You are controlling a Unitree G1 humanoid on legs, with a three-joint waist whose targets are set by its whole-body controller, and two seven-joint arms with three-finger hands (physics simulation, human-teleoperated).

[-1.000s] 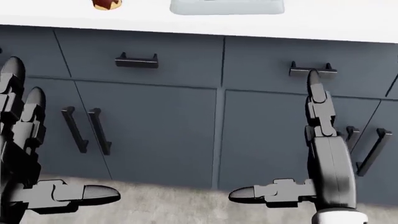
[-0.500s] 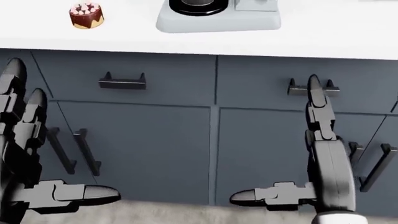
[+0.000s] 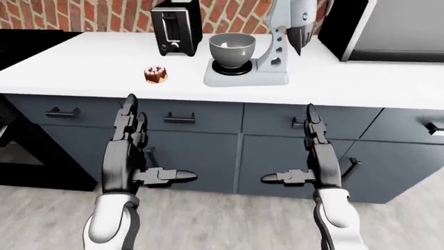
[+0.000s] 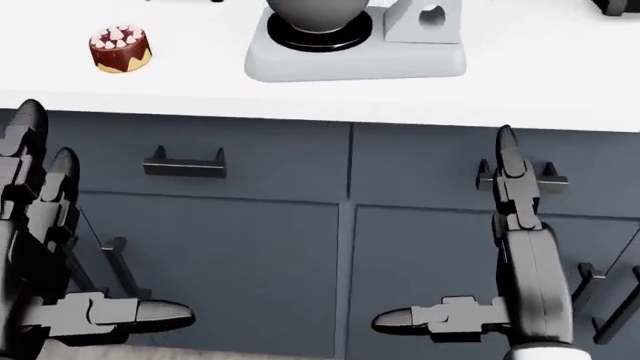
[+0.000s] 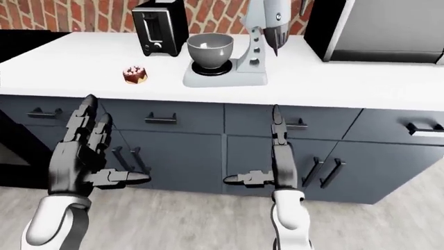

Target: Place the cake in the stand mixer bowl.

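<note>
White worktop (image 3: 90,67) carries the small round chocolate cake (image 3: 155,74), which sits apart, left of the grey metal stand mixer bowl (image 3: 231,49). My left robot hand (image 3: 131,156) and right robot hand (image 3: 314,156) hang spread and empty before dark blue cabinet doors (image 3: 201,151).

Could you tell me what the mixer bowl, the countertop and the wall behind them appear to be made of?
The mixer bowl looks like brushed metal: grey, with a soft sheen inside. The countertop is plain matte white, perhaps laminate or solid surface; no grain shows. The wall looks like red brick, with pale mortar lines between the courses.
</note>
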